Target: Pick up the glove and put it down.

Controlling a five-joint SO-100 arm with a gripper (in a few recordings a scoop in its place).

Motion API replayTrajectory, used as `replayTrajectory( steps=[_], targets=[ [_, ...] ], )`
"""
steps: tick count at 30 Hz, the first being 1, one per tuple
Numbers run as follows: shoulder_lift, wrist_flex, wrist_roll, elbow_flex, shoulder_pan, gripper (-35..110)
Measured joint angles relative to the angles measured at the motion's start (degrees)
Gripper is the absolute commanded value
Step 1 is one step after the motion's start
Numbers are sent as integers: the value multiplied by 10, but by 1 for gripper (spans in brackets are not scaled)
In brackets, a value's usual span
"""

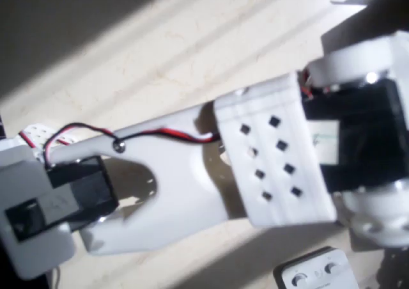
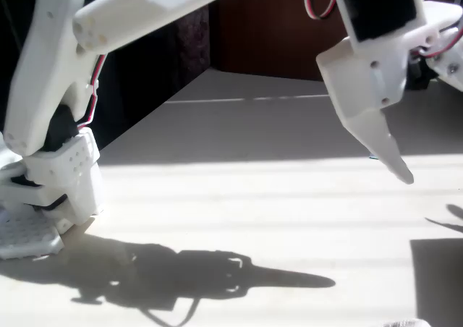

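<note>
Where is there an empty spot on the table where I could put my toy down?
In the fixed view, the sunlit table lies bare between the arm's base on the left and the raised gripper on the right, with the arm's shadow in front. It is crowded by the base.

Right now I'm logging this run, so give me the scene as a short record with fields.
arm: white arm stretched above the table, shown in both views
gripper: gripper in the fixed view, raised above the table, tip pointing down; open or shut cannot be told
held item: none seen at the tip
table: pale table, sunlit, carrying the arm's shadow
glove: not found in these pictures
other: white box with round knobs at the bottom edge of the overhead view
</note>
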Motion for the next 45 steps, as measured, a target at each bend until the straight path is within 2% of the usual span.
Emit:
replayTrajectory(
  steps=[17,29,45],
  targets=[
    [-169,-67,37,0,0,32],
    [-198,-90,37,0,0,0],
    [-198,-94,37,0,0,0]
  ],
)
